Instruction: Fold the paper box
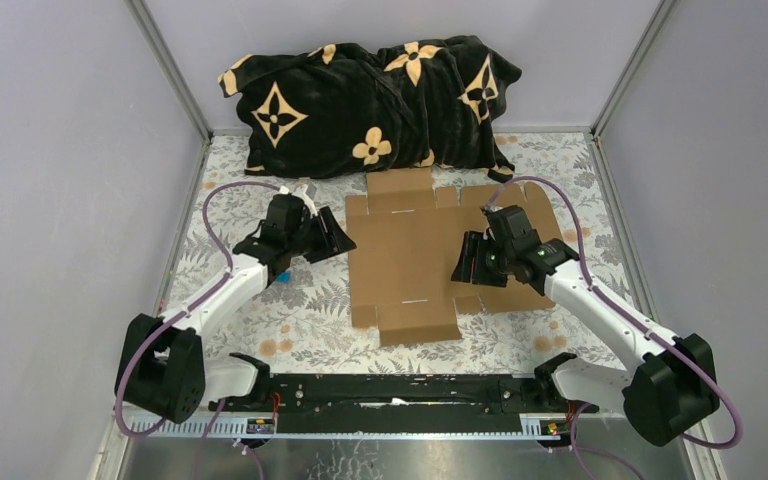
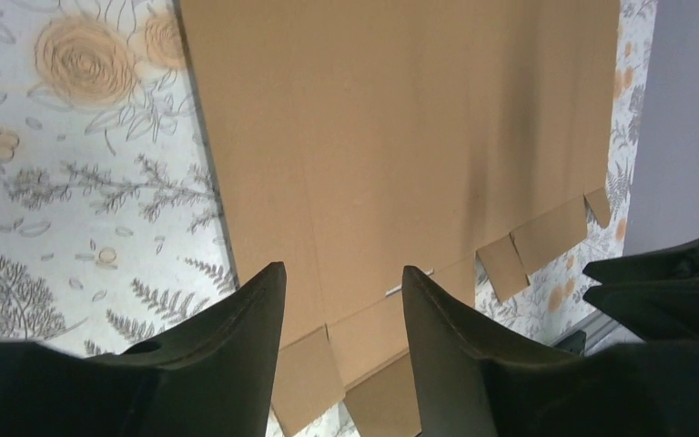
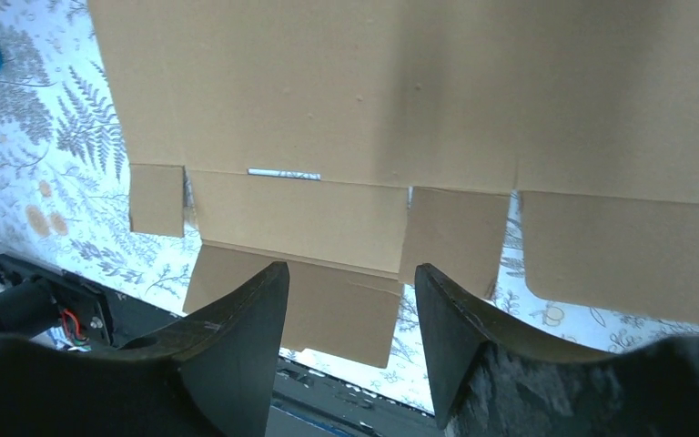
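The paper box is a plain brown die-cut cardboard sheet lying flat in the middle of the table, with flaps and tabs around its edges. My left gripper hovers at the sheet's left edge. In the left wrist view it is open with nothing between its fingers, and the cardboard lies beneath. My right gripper hangs over the right part of the sheet. The right wrist view shows it open and empty above the near flaps.
A black cushion with tan flower shapes lies against the back wall, just behind the sheet. A small blue object sits under the left arm. Floral cloth covers the table; grey walls close both sides; a black rail runs along the front.
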### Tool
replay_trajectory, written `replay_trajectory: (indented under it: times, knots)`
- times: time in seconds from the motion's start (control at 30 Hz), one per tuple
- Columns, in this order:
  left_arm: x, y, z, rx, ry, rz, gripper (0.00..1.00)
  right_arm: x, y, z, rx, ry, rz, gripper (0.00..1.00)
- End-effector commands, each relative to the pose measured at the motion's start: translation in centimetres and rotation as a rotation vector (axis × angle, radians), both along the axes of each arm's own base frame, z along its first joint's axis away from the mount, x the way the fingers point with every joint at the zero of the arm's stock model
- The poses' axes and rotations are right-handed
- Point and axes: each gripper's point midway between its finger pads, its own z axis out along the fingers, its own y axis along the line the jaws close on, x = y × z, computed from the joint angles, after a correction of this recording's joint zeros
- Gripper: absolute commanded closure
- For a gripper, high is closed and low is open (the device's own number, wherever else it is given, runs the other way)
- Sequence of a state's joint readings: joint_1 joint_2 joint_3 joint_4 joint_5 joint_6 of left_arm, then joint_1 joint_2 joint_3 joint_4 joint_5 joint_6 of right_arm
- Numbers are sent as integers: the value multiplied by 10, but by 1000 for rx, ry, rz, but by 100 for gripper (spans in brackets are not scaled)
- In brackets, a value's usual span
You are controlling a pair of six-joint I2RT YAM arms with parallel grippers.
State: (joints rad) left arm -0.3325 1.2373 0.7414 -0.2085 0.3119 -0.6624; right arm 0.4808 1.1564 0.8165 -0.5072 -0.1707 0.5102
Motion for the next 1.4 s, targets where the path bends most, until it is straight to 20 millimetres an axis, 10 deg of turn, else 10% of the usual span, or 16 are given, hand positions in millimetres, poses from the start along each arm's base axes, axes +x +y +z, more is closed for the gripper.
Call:
replay_trajectory:
  times: [0.0, 0.5, 0.87, 1.37]
  knots:
    - [30, -9, 25, -34, -104, 20, 44, 0, -12, 11, -50, -24, -51, 39]
    - [28, -6, 19, -25, -95, 29, 30, -47, -22, -26, 42, 194, -395, 28]
    - [22, -15, 31, -92, -118, -4, 25, -62, -68, -11, -24, 234, -795, 25]
    - [16, -21, 39, -141, -138, -49, 21, -61, -95, -40, -135, 265, -1056, 17]
